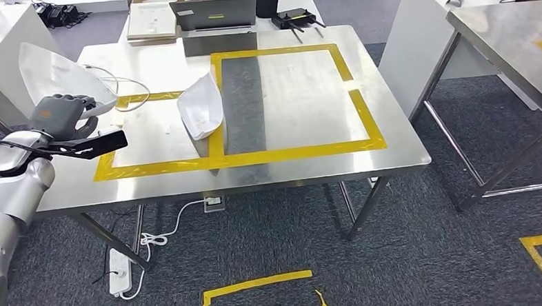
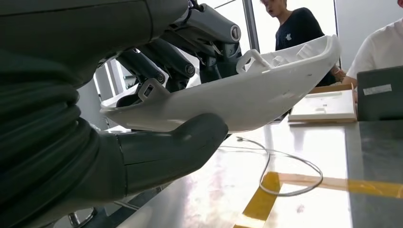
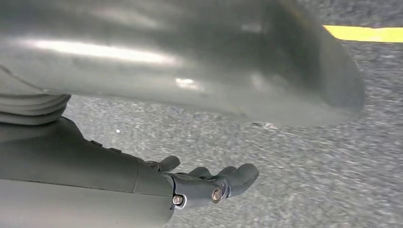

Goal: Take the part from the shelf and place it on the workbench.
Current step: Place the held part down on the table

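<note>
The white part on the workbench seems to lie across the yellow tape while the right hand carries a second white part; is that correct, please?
Not quite: the left hand carries the second white part, as the head view shows. The first white part does lie across the yellow tape.

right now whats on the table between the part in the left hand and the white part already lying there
In the head view, a thin white cable loops on the steel workbench between the held part in the left hand and the lying part, over yellow tape.

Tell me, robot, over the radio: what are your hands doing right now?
Left hand grips white part above workbench. Right hand open, holding nothing, over carpet. Second white part and a cable lie nearby.
</note>
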`<state>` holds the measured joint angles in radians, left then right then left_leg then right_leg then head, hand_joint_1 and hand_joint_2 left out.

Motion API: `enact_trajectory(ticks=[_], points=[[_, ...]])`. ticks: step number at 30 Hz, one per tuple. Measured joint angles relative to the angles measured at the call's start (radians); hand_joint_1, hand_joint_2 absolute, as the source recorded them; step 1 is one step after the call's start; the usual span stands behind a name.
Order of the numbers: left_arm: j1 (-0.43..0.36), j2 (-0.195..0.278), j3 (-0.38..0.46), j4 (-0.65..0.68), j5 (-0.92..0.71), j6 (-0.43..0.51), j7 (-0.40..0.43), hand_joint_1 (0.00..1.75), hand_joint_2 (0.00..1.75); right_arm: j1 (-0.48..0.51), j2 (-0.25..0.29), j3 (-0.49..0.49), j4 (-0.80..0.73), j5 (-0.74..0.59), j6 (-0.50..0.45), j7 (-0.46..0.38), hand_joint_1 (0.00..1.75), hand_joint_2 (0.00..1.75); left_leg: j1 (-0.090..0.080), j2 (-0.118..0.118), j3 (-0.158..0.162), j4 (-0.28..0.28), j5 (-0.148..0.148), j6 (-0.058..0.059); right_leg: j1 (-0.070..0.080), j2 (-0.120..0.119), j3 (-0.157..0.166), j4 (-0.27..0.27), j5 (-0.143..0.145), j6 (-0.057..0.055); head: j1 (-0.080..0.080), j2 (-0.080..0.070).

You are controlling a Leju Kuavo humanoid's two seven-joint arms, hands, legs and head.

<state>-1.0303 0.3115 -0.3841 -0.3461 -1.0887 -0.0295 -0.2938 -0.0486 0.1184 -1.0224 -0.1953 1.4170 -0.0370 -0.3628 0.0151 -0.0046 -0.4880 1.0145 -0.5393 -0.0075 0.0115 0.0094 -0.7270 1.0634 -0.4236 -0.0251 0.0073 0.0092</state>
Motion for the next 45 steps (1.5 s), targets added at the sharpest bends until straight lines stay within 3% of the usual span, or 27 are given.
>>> enact_trajectory(ticks=[1,2,5,7,9,11,12,13,15,16,17,22,24,26,28,30,34,36,40,45], points=[[0.000,-0.003,0.000,0.001,0.000,-0.002,0.002,1.75,1.75,0.002,0.000,0.000,0.000,0.000,0.000,0.001,0.00,0.00,-0.002,-0.003,0.010,-0.002,-0.013,-0.004,0.005,0.003,0.009,-0.033,0.047,-0.007,0.000,0.000],[0.000,-0.006,0.000,0.002,0.001,-0.004,0.006,1.75,1.75,0.003,0.000,0.000,0.000,-0.001,-0.001,0.002,0.00,0.00,-0.003,-0.006,0.022,-0.001,-0.022,-0.010,0.008,0.006,0.017,-0.048,0.068,-0.010,-0.001,0.000],[-0.003,-0.008,0.003,0.000,0.007,-0.006,0.014,1.75,1.75,-0.005,0.002,0.000,0.000,-0.002,-0.004,0.002,0.00,0.00,-0.002,-0.008,0.028,0.031,-0.020,-0.025,0.005,0.007,0.049,-0.053,0.055,-0.022,-0.002,0.000],[-0.004,-0.008,0.007,-0.001,0.012,-0.004,0.011,1.75,1.75,-0.009,0.002,0.000,0.000,-0.002,-0.005,0.002,0.00,0.00,-0.001,-0.005,-0.030,0.121,-0.027,-0.031,0.003,0.008,0.069,-0.057,0.042,-0.034,-0.006,0.000],[-0.001,-0.009,0.009,-0.001,0.017,0.000,0.003,1.75,1.75,-0.010,0.002,-0.001,0.000,-0.002,-0.005,0.003,0.00,0.00,-0.001,-0.004,-0.114,0.230,-0.076,-0.036,0.004,0.010,0.086,-0.057,0.024,-0.040,-0.009,0.000],[0.007,-0.009,0.010,-0.001,0.021,0.005,-0.005,1.75,1.75,-0.009,0.002,-0.001,0.000,-0.001,-0.005,0.003,0.00,0.00,-0.002,-0.003,-0.175,0.264,-0.123,-0.038,0.004,0.013,0.109,-0.056,0.003,-0.040,-0.010,0.000],[0.009,-0.009,0.011,-0.001,0.022,0.010,-0.009,1.75,1.75,-0.008,0.002,-0.001,0.000,-0.001,-0.005,0.003,0.00,0.00,-0.002,-0.003,-0.186,0.239,-0.113,-0.037,0.005,0.015,0.122,-0.056,-0.007,-0.039,-0.011,0.000],[0.011,-0.009,0.013,-0.001,0.023,0.015,-0.010,1.75,1.75,-0.007,0.003,-0.001,0.000,-0.001,-0.005,0.004,0.00,0.00,-0.003,-0.003,-0.186,0.188,-0.072,-0.034,0.005,0.017,0.135,-0.056,-0.018,-0.038,-0.011,0.000],[0.012,-0.008,0.018,0.001,0.023,0.026,-0.010,1.75,1.75,-0.007,0.006,-0.001,0.000,0.000,-0.005,0.004,0.00,0.00,-0.008,-0.004,-0.175,0.065,0.056,-0.025,0.006,0.021,0.153,-0.053,-0.036,-0.033,-0.012,0.000],[0.012,-0.008,0.020,0.002,0.022,0.030,-0.009,1.75,1.75,-0.007,0.007,-0.001,0.000,0.000,-0.005,0.005,0.00,0.00,-0.010,-0.005,-0.168,0.022,0.104,-0.020,0.007,0.024,0.156,-0.050,-0.044,-0.029,-0.013,0.000],[0.013,-0.008,0.022,0.003,0.022,0.031,-0.008,1.75,1.75,-0.006,0.007,-0.001,0.000,0.000,-0.005,0.007,0.00,0.00,-0.012,-0.006,-0.166,0.001,0.133,-0.016,0.008,0.026,0.157,-0.048,-0.051,-0.024,-0.013,0.000],[0.013,-0.011,0.025,-0.001,0.022,0.035,-0.007,1.75,1.75,-0.009,0.006,-0.001,0.000,0.000,-0.005,0.011,0.00,0.00,-0.008,-0.007,-0.152,-0.004,0.136,-0.003,0.012,0.017,0.154,-0.028,-0.067,0.001,-0.008,0.000],[0.013,-0.013,0.026,-0.002,0.022,0.036,-0.007,1.75,1.75,-0.012,0.006,-0.001,0.000,0.000,-0.006,0.011,0.00,0.00,-0.012,-0.008,-0.151,0.004,0.128,-0.004,0.012,0.011,0.160,-0.031,-0.064,-0.017,-0.003,0.000],[0.014,-0.015,0.026,-0.002,0.021,0.036,-0.007,1.75,1.75,-0.014,0.006,-0.001,0.000,0.000,-0.006,0.011,0.00,0.00,-0.014,-0.008,-0.152,0.008,0.122,-0.002,0.009,0.010,0.170,-0.047,-0.075,-0.025,-0.002,0.000],[0.014,-0.016,0.026,-0.002,0.014,0.037,-0.007,1.75,1.75,-0.015,0.006,-0.001,0.000,0.000,-0.006,0.011,0.00,0.00,-0.016,-0.007,-0.152,0.010,0.119,0.000,0.006,0.010,0.173,-0.049,-0.081,-0.012,-0.002,0.000],[0.014,-0.016,0.026,-0.002,0.004,0.038,-0.007,1.75,1.75,-0.015,0.006,-0.001,0.000,0.001,-0.006,0.011,0.00,0.00,-0.016,-0.007,-0.152,0.011,0.118,0.000,0.005,0.010,0.173,-0.049,-0.081,-0.011,-0.002,0.000],[0.014,-0.013,0.026,-0.002,0.000,0.038,-0.013,0.00,1.75,-0.015,0.006,-0.001,0.000,0.001,-0.005,0.009,0.00,0.00,-0.015,-0.007,-0.151,0.010,0.118,0.000,0.006,0.009,0.174,-0.050,-0.081,-0.011,-0.002,0.000],[0.014,-0.010,0.026,-0.002,-0.001,0.038,-0.023,0.00,1.75,-0.015,0.006,-0.001,0.000,0.002,-0.004,0.008,0.00,0.00,-0.015,-0.007,-0.149,0.009,0.119,0.000,0.006,0.009,0.175,-0.050,-0.081,-0.011,-0.002,0.000],[0.014,-0.009,0.027,-0.002,-0.006,0.052,-0.030,0.00,0.00,-0.015,0.006,-0.001,0.000,0.001,-0.002,0.004,0.00,0.00,-0.015,-0.007,-0.146,0.008,0.120,-0.002,0.006,0.010,0.177,-0.050,-0.081,-0.011,-0.002,0.000],[0.014,-0.026,0.028,-0.003,-0.019,0.084,-0.010,0.00,0.00,-0.015,0.006,-0.001,0.000,0.001,-0.002,0.003,0.00,0.00,-0.014,-0.007,-0.143,0.006,0.120,-0.002,0.007,0.009,0.179,-0.050,-0.081,-0.011,-0.002,0.000]])
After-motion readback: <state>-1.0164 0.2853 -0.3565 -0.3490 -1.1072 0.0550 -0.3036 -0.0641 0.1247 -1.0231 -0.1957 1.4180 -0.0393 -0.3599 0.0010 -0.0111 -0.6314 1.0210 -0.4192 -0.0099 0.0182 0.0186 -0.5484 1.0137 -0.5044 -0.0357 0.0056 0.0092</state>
